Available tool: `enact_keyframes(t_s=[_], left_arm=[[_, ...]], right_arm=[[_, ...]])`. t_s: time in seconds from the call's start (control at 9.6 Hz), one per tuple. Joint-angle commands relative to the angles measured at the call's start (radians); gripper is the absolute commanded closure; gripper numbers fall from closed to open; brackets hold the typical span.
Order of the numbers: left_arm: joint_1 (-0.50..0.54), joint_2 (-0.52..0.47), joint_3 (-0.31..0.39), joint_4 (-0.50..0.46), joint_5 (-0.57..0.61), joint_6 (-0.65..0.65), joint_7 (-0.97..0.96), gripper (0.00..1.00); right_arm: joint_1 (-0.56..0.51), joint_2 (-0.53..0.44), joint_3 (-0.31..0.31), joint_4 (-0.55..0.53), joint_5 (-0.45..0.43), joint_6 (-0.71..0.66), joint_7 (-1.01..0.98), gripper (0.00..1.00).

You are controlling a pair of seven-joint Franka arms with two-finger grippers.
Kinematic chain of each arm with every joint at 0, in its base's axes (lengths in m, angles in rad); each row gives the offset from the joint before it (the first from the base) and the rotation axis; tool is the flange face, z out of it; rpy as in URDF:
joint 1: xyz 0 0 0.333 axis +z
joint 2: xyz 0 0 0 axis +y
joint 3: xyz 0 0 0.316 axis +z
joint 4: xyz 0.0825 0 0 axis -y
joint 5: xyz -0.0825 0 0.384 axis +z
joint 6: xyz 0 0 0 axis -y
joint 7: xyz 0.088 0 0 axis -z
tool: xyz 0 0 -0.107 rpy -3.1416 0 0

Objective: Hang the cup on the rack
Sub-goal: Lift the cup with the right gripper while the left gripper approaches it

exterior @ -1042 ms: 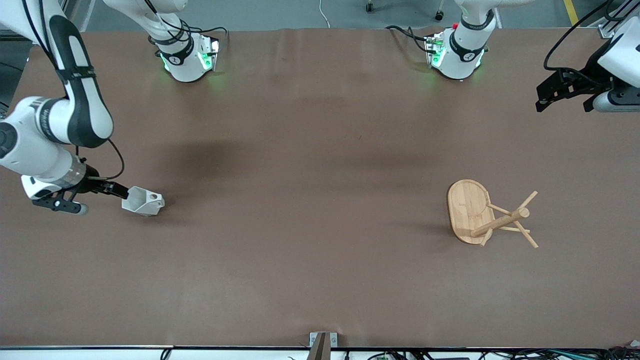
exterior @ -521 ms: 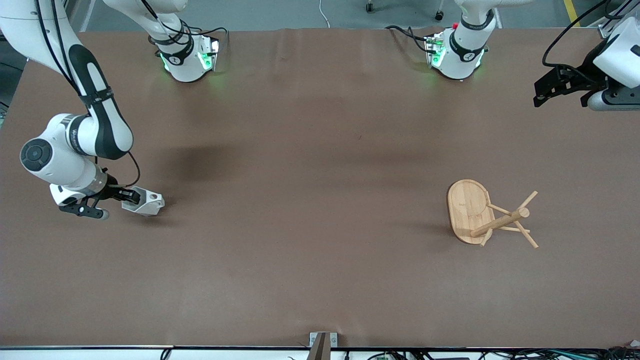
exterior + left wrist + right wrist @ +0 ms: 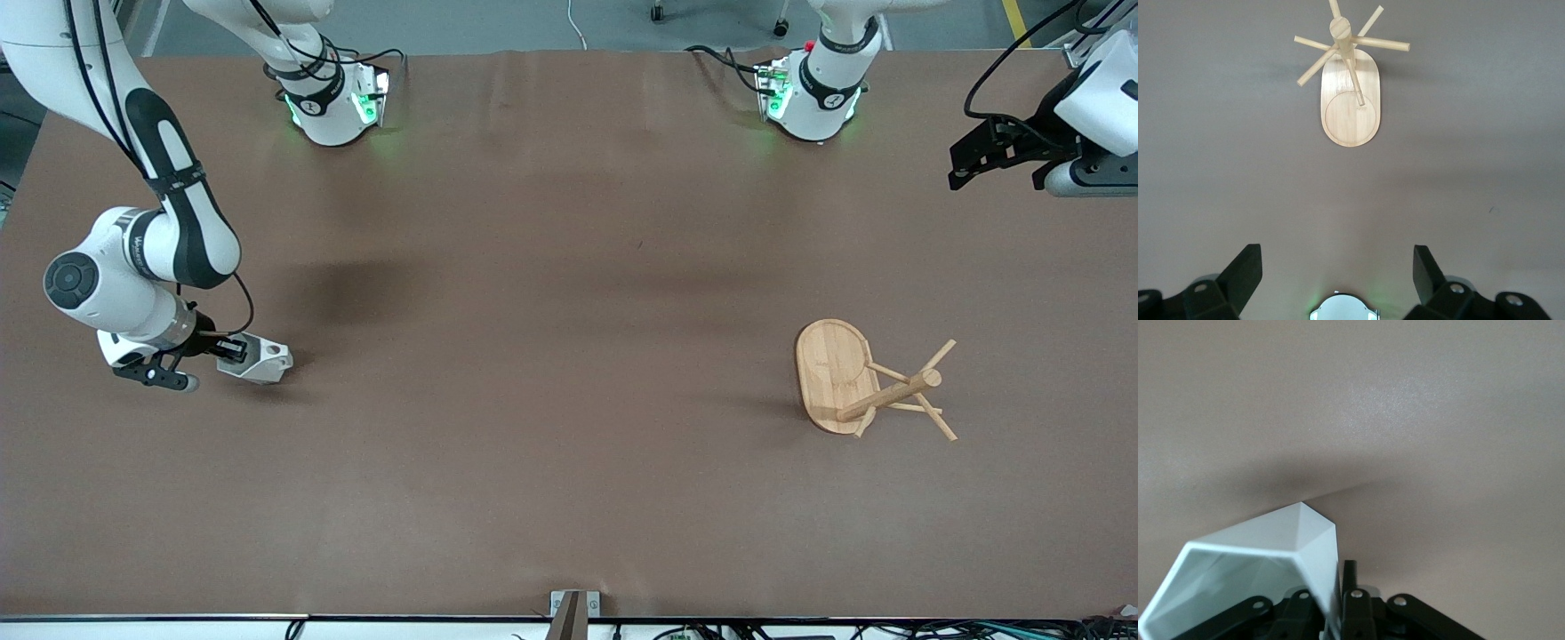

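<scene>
The right gripper (image 3: 233, 348) is pinching one wall of the small matte white faceted cup (image 3: 260, 360) between its jaws, one finger inside the mouth and one outside, as the right wrist view is showing; gripping the wall is probably leaving the pierced blocky handle free for a peg; the cup is sitting low at the right arm's end of the brown table (image 3: 551, 462), whether touching it I cannot tell; the light bamboo rack (image 3: 840, 378) with thin angled pegs is standing well apart, toward the left arm's end; the left gripper (image 3: 1337, 273) is waiting with jaws spread wide and empty, near the table's edge.
</scene>
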Motion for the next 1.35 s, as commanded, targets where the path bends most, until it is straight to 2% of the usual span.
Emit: enact_keyframes(t_s=[0.0,0.1,0.31,0.42,0.52,0.83,1.04,1.25], left_arm=[[-0.002,0.021,-0.002,-0.003,0.003,-0.015,0.016,0.00],[-0.001,0.021,-0.002,-0.003,0.001,-0.015,0.018,0.00],[-0.010,0.030,-0.007,0.000,0.001,-0.015,0.036,0.00],[-0.011,0.035,-0.010,0.000,0.001,-0.015,0.036,0.00],[-0.017,0.035,-0.013,0.001,-0.008,-0.015,0.035,0.00],[-0.094,0.067,-0.057,0.003,-0.118,-0.010,0.035,0.00],[-0.180,0.073,-0.079,0.004,-0.203,0.004,0.035,0.00],[-0.266,0.067,-0.111,-0.003,-0.246,0.068,0.042,0.00]], right_arm=[[-0.009,0.003,0.012,0.023,0.016,0.000,-0.032,0.99],[-0.004,0.003,0.012,0.069,0.016,-0.055,-0.125,0.99],[0.039,0.003,0.018,0.232,0.017,-0.270,-0.224,0.99],[0.068,0.001,0.036,0.283,0.019,-0.373,-0.227,0.99],[0.080,0.000,0.082,0.303,0.037,-0.432,-0.225,0.99],[0.091,-0.002,0.183,0.325,0.481,-0.570,-0.230,0.99],[0.099,0.001,0.257,0.334,0.725,-0.629,-0.228,0.99],[0.140,0.021,0.289,0.357,0.982,-0.721,-0.225,0.99]])
